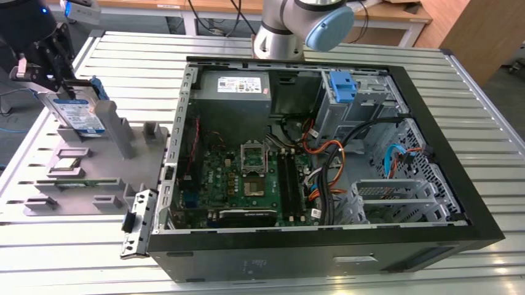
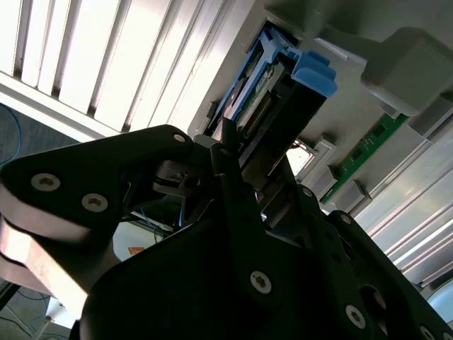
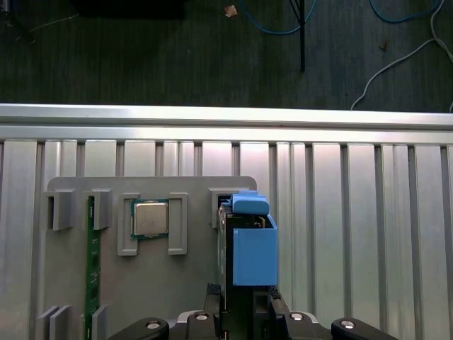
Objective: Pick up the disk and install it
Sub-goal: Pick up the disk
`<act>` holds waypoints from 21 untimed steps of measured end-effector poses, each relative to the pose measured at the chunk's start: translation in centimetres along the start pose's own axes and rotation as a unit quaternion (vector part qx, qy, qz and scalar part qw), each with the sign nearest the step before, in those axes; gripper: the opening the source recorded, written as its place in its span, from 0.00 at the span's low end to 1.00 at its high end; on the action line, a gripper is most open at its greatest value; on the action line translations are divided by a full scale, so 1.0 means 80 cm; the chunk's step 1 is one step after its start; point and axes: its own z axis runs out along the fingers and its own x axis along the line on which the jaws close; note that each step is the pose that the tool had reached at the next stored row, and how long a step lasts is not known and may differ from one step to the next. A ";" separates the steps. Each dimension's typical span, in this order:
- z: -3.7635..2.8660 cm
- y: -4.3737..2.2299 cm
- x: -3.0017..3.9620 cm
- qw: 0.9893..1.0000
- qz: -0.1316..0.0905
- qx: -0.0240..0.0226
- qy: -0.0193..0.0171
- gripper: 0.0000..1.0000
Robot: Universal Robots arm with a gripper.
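The disk (image 1: 80, 112) is gripped on edge between the fingers of the gripper (image 3: 243, 303). It is held upright over the grey tray (image 1: 82, 195), to the exterior view's left of the open case (image 1: 328, 246).

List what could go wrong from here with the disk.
1. The gripper is at one end of the disk, which stands upright in the grey fixture; a skewed pull could jam it there.
2. Loose cables cross the inside of the open case and might snag the disk on its way in.
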 end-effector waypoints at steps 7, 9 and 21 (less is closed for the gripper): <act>-0.0001 0.0000 0.0000 1.000 0.000 0.000 0.000 0.43; -0.0001 0.0000 0.0000 1.000 0.000 0.000 0.000 0.43; 0.0039 -0.0002 0.0003 1.000 0.000 0.000 0.000 0.43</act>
